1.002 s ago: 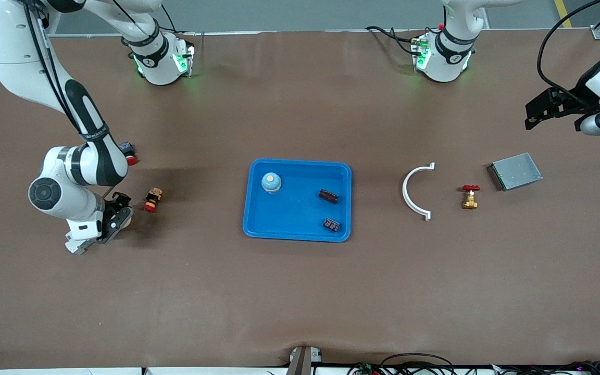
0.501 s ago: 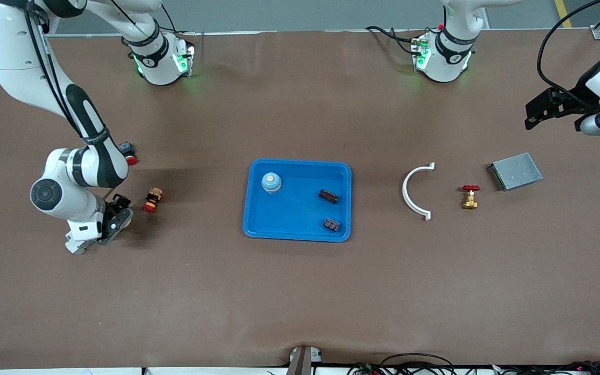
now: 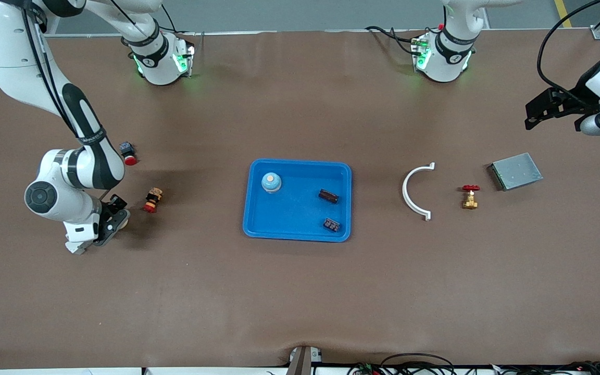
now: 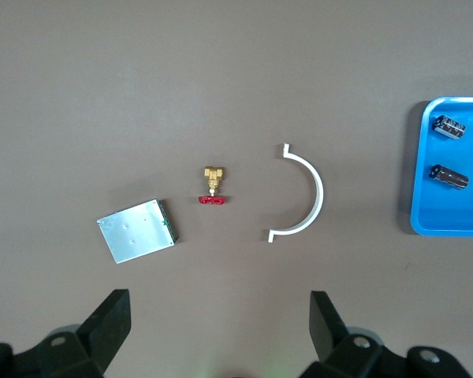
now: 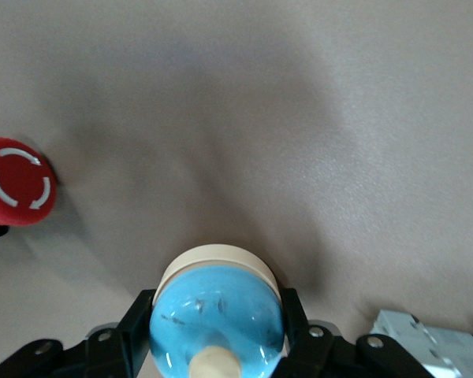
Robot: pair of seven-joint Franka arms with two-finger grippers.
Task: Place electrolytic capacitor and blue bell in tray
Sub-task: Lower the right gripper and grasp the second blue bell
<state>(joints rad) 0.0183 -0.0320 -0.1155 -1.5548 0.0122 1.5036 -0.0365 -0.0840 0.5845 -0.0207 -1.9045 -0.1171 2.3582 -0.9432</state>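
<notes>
My right gripper (image 5: 217, 335) clenched on a round blue bell with cream base (image 5: 217, 311) near the right arm's table end, my left gripper (image 4: 221, 323) spread wide – waiting over the bare table, bright-blue plastic tray (image 3: 258, 221) mid-table.

Blue bell (image 5: 217, 319): glossy sky-blue dome on a cream base with a cream knob, clamped at its sides between the closed jaws of the right gripper (image 5: 217, 331), low over the table. Tray (image 3: 254, 219): bright-blue shallow rectangle with rounded corners, flat on the table, well apart from those jaws. In it, a second blue bell (image 3: 271, 182) stands upright and two electrolytic capacitors (image 3: 328, 196), dark cylinders, lie on their sides.
</notes>
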